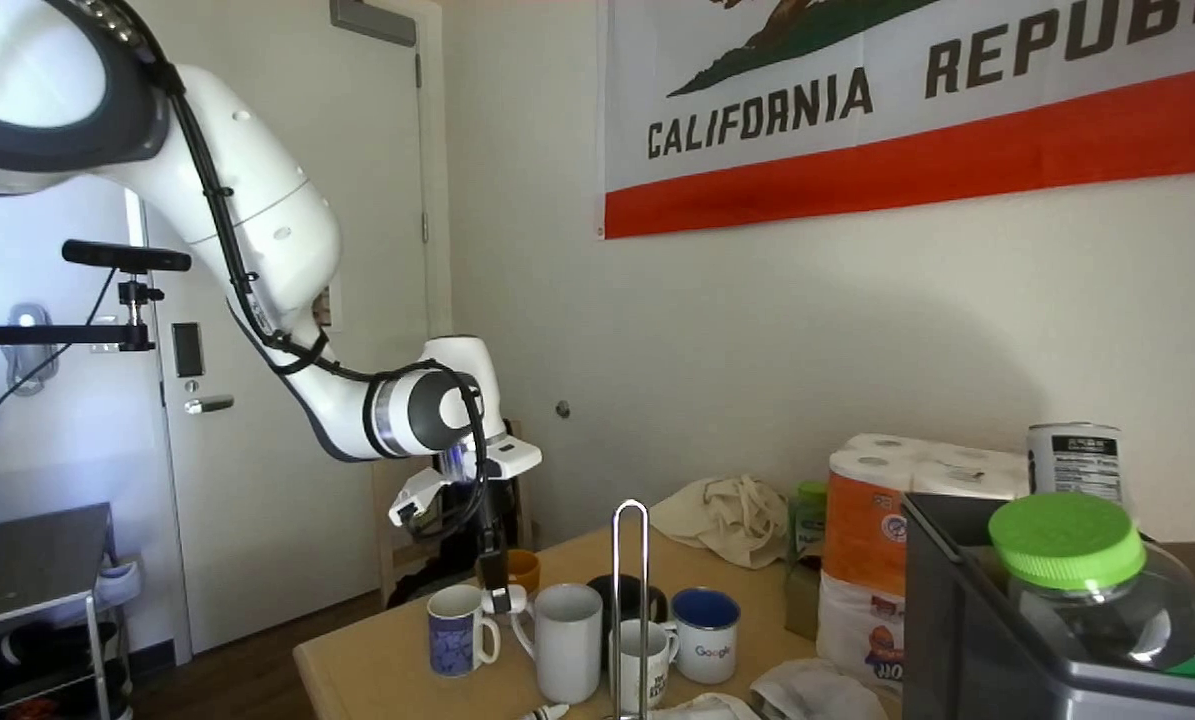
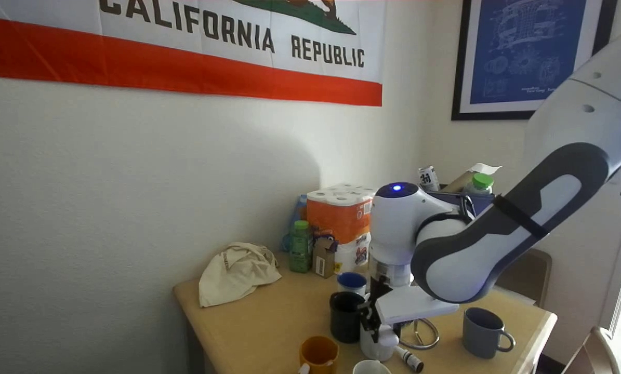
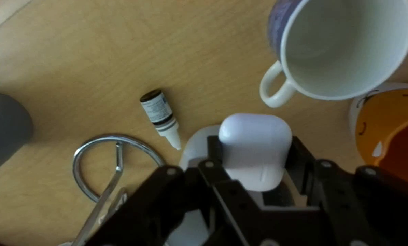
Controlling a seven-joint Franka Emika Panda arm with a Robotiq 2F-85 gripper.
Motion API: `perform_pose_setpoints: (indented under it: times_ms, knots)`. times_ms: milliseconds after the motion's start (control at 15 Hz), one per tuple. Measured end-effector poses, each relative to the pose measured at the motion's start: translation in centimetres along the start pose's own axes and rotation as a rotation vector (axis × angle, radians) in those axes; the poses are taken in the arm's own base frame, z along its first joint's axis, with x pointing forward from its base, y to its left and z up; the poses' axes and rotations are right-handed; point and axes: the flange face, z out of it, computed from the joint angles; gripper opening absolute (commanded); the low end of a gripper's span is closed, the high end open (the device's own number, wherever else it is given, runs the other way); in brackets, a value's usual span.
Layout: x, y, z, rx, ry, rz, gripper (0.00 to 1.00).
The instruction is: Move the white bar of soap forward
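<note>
Soap (image 3: 256,153) in gripper (image 3: 254,149), mugs (image 1: 569,645) on table (image 2: 268,317), bottle (image 3: 158,111) left of soap in wrist view

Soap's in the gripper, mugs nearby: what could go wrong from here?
The white bar of soap looks smooth and rounded, so it might slip from the gripper. A low sideways move could knock the tall white mug or the purple-patterned mug nearby, or perhaps tip the metal stand.

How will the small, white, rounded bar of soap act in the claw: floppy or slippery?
The white bar of soap is probably stiff: no sag shows where the black claw grips it. Its smooth, shiny face may be slippery. Being blocky, it likely won't roll if pushed.
</note>
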Motion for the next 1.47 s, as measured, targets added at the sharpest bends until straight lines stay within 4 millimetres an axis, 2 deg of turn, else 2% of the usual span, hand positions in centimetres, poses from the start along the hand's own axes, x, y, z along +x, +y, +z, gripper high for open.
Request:
perform_pose_setpoints:
  times_ms: [333, 533, 1000, 1467]
  knots:
    - [1.3, -3.0, -2.4, 0.049, 0.029, -0.076, 0.24]
    - [2.3, -5.0, -2.7, 0.057, 0.072, -0.114, 0.24]
    - [3.9, -10.0, 0.1, 0.046, 0.242, -0.200, 0.24]
    - [6.8, -12.8, 2.1, 0.090, 0.338, -0.104, 0.24]
